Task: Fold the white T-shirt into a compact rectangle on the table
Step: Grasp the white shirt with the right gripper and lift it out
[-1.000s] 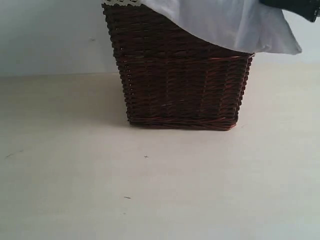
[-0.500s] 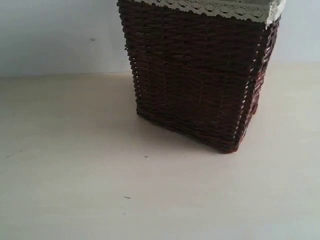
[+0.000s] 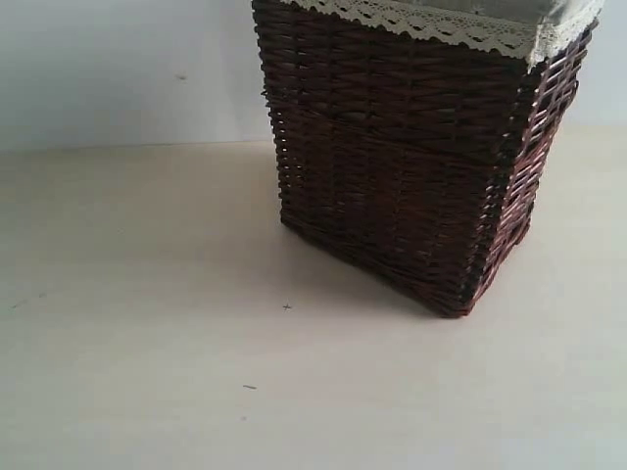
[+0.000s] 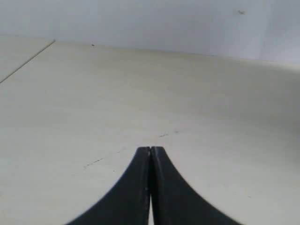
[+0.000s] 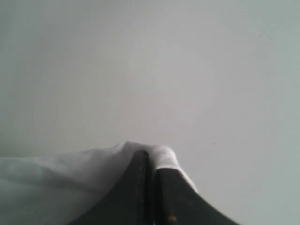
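Table: the table (image 3: 147, 372) is broad, pale cream and matte, and fills most of the exterior view. The bare surface also runs under the left arm in its wrist view.
Wall: a plain pale wall (image 3: 118, 69) stands behind the table, with one small dark dot on it.
Basket: a dark brown wicker basket (image 3: 411, 176) stands on the far right part of the table. It is turned so that one lower corner points toward the camera, and its top runs out of the picture.
White T-shirt: the white T-shirt (image 5: 56, 183) shows only in the right wrist view, as soft white cloth bunched around the fingertips and trailing off to one side. No lettering is visible from here.
Liner: a pale cloth liner (image 3: 441, 24) with a lace edge folds over the basket's rim.
Left gripper: the left gripper (image 4: 150, 150) has its dark jaws pressed flat together with nothing between them, well above bare table.
Right gripper: the right gripper (image 5: 151, 154) is clenched on the white T-shirt, the cloth pinched at its tips against a blank pale background.
Specks: a few tiny dark specks (image 3: 286, 307) dot the tabletop in front of the basket.
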Controlling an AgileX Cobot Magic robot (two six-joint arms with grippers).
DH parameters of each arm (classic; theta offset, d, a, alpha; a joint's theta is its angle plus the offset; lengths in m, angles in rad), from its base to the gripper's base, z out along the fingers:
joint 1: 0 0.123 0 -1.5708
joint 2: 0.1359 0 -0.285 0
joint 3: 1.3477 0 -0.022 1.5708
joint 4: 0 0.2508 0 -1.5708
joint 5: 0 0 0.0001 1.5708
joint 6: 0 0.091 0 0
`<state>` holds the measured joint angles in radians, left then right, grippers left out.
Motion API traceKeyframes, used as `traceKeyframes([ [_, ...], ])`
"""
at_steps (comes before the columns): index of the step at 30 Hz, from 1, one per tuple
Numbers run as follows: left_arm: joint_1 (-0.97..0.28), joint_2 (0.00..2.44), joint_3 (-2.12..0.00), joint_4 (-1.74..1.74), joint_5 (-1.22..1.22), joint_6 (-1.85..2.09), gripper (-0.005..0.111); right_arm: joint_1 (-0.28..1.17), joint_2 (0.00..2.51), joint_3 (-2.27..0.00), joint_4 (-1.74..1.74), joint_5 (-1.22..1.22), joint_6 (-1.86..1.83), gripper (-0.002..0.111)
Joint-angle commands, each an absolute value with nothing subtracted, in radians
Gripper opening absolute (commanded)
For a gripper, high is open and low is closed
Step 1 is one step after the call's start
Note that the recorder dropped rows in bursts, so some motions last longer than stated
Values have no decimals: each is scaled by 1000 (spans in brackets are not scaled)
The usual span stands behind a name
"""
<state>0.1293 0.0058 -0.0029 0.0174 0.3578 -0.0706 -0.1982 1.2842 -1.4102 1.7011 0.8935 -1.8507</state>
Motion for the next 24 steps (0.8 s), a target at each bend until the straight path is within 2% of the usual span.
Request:
traceKeyframes([
  [1,132,0,0,19,350,-76,0,-197,1251,-1439,1744,831,-1849,0],
  [15,132,0,0,19,350,-76,0,-197,1199,-1844,1744,831,-1721,0],
  [24,132,0,0,19,350,-76,0,-197,1199,-2039,1744,652,-1690,0],
])
